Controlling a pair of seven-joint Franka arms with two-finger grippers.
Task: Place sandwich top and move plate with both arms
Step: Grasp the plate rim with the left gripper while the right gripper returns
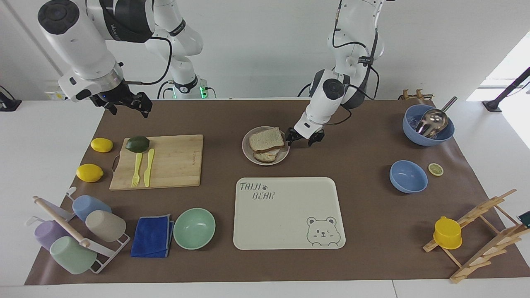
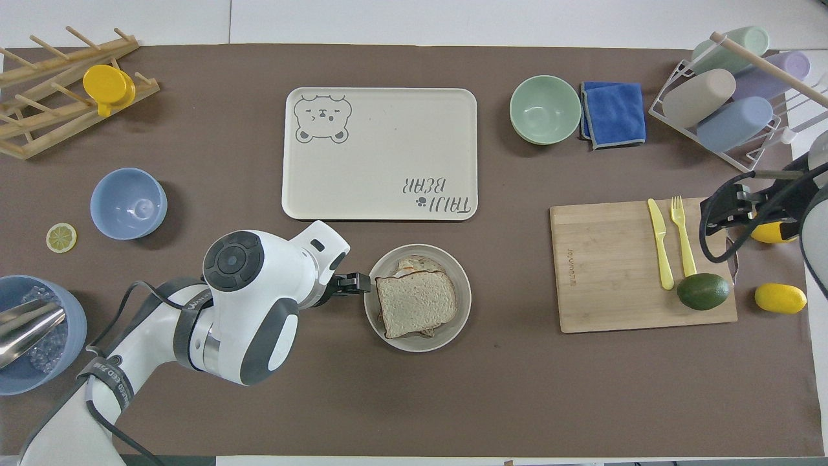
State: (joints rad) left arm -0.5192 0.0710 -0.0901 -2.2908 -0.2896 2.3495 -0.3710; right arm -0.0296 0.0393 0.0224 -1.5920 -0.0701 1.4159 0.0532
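The sandwich top (image 1: 266, 139), a pale speckled slice with a brown crust, lies on the sandwich on the small round plate (image 1: 249, 154) in the middle of the mat. It also shows in the overhead view (image 2: 415, 303), on the plate (image 2: 446, 336). My left gripper (image 1: 304, 139) is open and low, right beside the plate's rim toward the left arm's end; in the overhead view (image 2: 354, 283) its tips reach the rim. My right gripper (image 1: 129, 111) is open, empty and raised, over the cutting board's edge (image 2: 728, 210).
A cream bear-printed tray (image 1: 290, 231) lies just farther from the robots than the plate. A cutting board (image 1: 174, 163) bears a fork, a knife and an avocado (image 1: 137, 143). Two lemons, a mint bowl (image 1: 194, 228), a blue cloth, two blue bowls and two racks ring the mat.
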